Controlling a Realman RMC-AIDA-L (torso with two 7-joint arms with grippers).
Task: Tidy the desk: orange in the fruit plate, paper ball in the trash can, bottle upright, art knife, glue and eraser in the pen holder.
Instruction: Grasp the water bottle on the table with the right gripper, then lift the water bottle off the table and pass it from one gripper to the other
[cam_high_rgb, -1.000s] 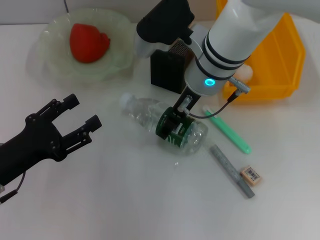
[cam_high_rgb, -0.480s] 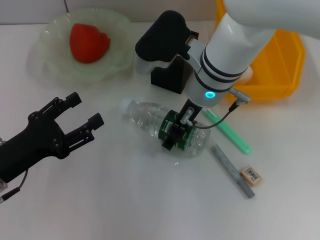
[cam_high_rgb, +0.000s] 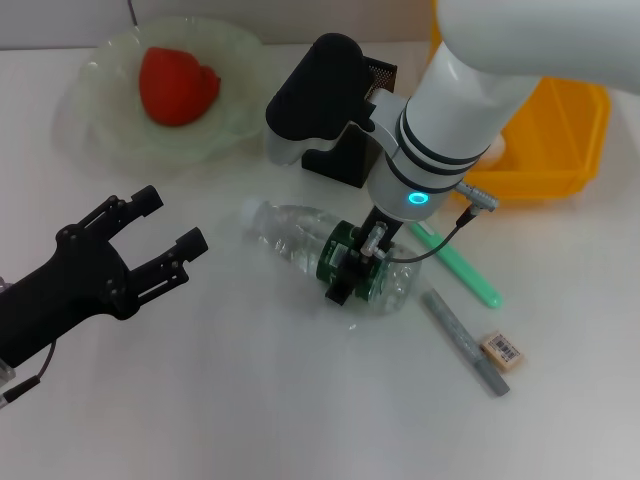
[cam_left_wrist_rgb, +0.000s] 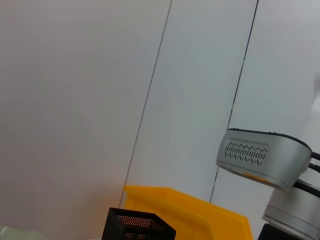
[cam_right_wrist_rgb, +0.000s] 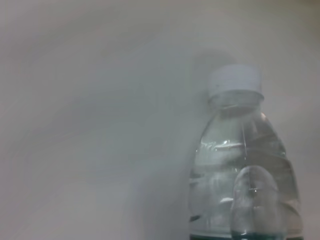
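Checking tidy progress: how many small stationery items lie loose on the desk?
3: a green stick by the bottle, a grey stick and the eraser beside it. Others may be hidden.

bright even head view, hazy dim right wrist view

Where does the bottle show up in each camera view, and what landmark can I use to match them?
Head view: the bottle lies on its side mid-table, the right gripper at its green label.
Left wrist view: not in it; the pen holder and trash can show.
Right wrist view: the bottle fills the lower right side.
Shared landmark: its white cap.
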